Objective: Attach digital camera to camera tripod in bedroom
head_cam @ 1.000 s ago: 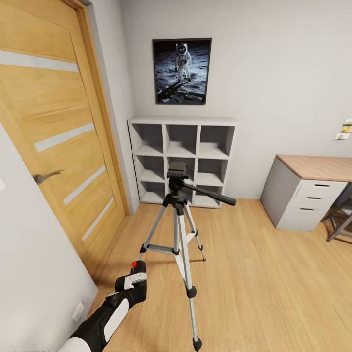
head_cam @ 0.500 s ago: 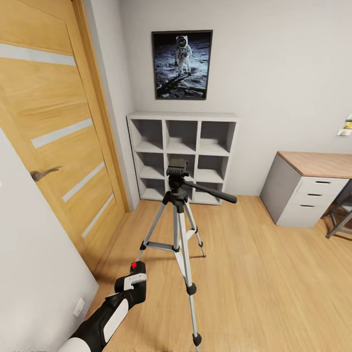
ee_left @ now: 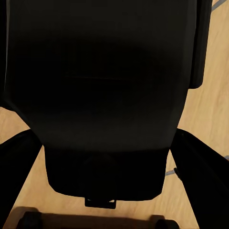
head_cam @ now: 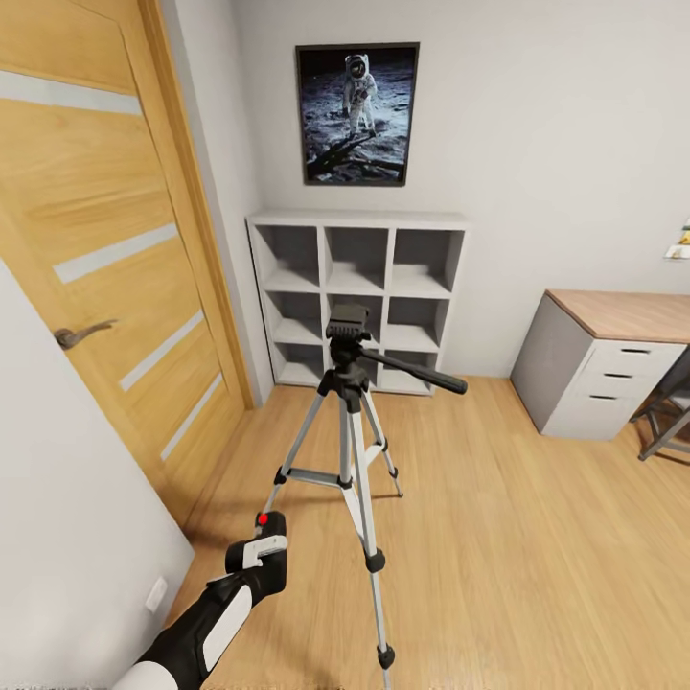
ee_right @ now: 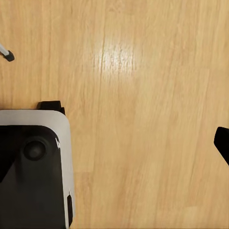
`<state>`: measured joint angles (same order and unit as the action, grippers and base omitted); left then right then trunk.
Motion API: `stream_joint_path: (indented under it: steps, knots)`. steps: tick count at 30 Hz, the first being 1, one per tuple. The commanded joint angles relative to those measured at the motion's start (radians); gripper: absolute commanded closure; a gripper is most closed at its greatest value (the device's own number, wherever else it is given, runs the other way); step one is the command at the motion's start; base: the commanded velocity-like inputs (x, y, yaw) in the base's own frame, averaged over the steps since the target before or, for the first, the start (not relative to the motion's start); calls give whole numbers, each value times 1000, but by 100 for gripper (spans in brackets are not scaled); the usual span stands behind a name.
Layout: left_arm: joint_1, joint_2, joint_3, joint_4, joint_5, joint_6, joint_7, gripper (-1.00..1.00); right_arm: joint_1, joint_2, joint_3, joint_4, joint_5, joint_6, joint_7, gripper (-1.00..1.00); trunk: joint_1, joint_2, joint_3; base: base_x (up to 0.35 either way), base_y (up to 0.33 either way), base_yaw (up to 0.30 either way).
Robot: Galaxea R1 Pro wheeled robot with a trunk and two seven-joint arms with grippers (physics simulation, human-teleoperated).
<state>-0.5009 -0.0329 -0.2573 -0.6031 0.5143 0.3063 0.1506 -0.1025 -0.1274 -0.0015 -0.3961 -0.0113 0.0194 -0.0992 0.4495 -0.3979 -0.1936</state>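
Over the last second the head view had shifted: the poster (head_cam: 356,113) rode higher and the camera tripod (head_cam: 349,422) stood at centre frame, nearer. The left gripper (head_cam: 259,556), lower left, clamped the digital camera (head_cam: 270,526). The right gripper was open and empty.

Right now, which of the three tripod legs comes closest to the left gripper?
The left leg of the camera tripod, the one splayed out to the left. It comes down just above the left gripper, which holds the digital camera; the other two stand farther right.
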Motion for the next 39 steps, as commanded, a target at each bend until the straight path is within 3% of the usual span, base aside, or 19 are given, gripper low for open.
stream_joint_path:
  steps: [1, 11, 35, 39]
  knots:
    - [-1, 1, -5, -2, 10, 3, 10, 100, 0, 0, 0, -1, -1, 2, -2, -100, 0, -2, -4, 0, 0, 0]
    - [-1, 2, -3, 0, 9, 2, 10, 100, 0, 0, 0, -1, -1, 2, 3, -100, 0, -2, -17, 0, 0, 0]
    - [-1, 15, 8, -1, 10, -2, 11, 100, 0, 0, 0, -1, -4, -4, 4, -100, 0, -2, -19, 0, 0, 0]
    - [-1, 44, 9, -1, 11, -3, 12, 100, 0, -5, 4, -33, 8, -4, -3, -100, 0, -2, -19, 0, 0, 0]
